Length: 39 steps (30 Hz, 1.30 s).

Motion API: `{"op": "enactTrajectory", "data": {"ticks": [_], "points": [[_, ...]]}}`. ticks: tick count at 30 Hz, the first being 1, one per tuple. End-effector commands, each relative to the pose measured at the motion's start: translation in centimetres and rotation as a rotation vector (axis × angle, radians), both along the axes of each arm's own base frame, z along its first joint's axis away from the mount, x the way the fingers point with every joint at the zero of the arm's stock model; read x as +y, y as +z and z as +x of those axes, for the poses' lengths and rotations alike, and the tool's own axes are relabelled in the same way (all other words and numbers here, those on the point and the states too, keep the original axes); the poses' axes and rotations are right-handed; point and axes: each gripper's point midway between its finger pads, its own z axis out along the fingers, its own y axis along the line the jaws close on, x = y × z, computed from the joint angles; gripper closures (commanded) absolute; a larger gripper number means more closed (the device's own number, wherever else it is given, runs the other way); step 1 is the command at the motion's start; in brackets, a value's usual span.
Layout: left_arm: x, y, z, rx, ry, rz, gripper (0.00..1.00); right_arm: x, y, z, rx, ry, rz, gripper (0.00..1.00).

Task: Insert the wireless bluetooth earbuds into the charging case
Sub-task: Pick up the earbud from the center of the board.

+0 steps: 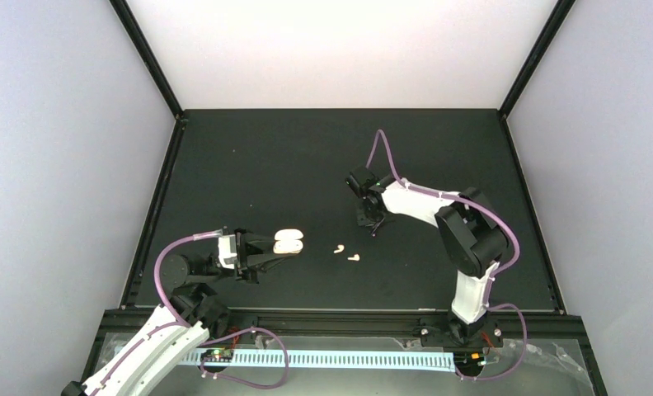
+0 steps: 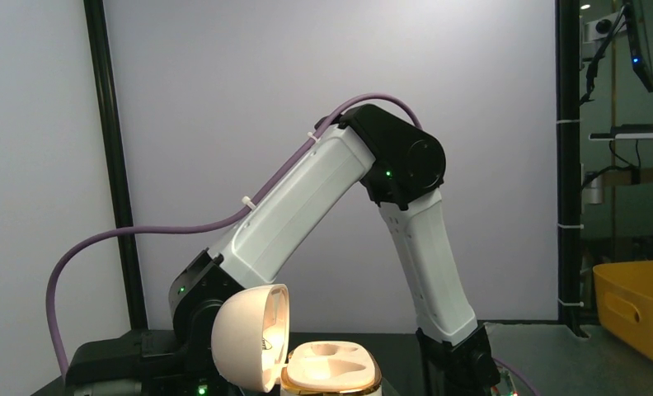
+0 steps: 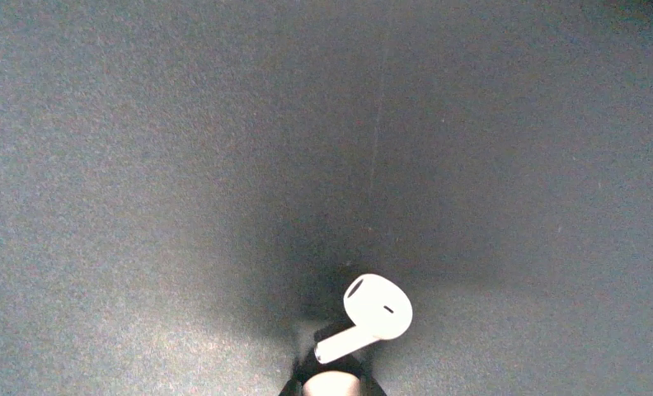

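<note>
**A:** Why's the left gripper (image 1: 280, 248) holding that rounded cream plastic charging case (image 1: 288, 241) left of centre in the top view, instead of leaving it loose on the black bench (image 1: 249, 157)?

**B:** My guess is it's acting as a vise. It's clamped tight on the case, so nothing skids when a bud gets pushed in. In the left wrist view the case (image 2: 331, 365) sits at the bottom of the frame. The lid is flipped open to the left, and the sockets face up and look vacant from here.

**A:** And the right gripper (image 1: 371, 221)?

**B:** It's just right of centre in the top view, pointing down. Its own camera shows the jaws nearly together at bottom centre, apparently pinching the stem of a small white comma-shaped plastic earbud (image 3: 377, 309), with the bulb sticking out free. I think the stem is the only bit thin enough to grab.

**A:** Any others?

**B:** Two more white earbuds (image 1: 338, 247) (image 1: 354, 257) lie loose on the bench just beside each other, between the case and the right gripper.
</note>
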Motion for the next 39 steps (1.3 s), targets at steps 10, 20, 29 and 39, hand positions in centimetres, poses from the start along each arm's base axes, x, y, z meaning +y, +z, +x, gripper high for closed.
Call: {"op": "enactTrajectory", "data": {"ticks": [10, 20, 29, 39], "points": [[0.0, 1.3, -0.3, -0.027, -0.003, -0.005, 0.99, -0.4, 2.7, -1.1, -0.024, -0.019, 0.066, 0.9], [-0.1, 1.0, 0.2, -0.01, 0.012, 0.002, 0.99, 0.3, 9.9, -1.4, -0.167, -0.015, 0.235, 0.9], [-0.9, 0.5, 2.2, 0.024, 0.053, 0.034, 0.98, 1.6, 24.9, -1.4, -0.572, 0.105, 0.556, 0.9], [-3.6, 2.8, 6.0, 0.027, 0.067, 0.023, 0.98, 1.2, 37.0, -5.4, -0.913, 0.272, 0.839, 0.89]]}}
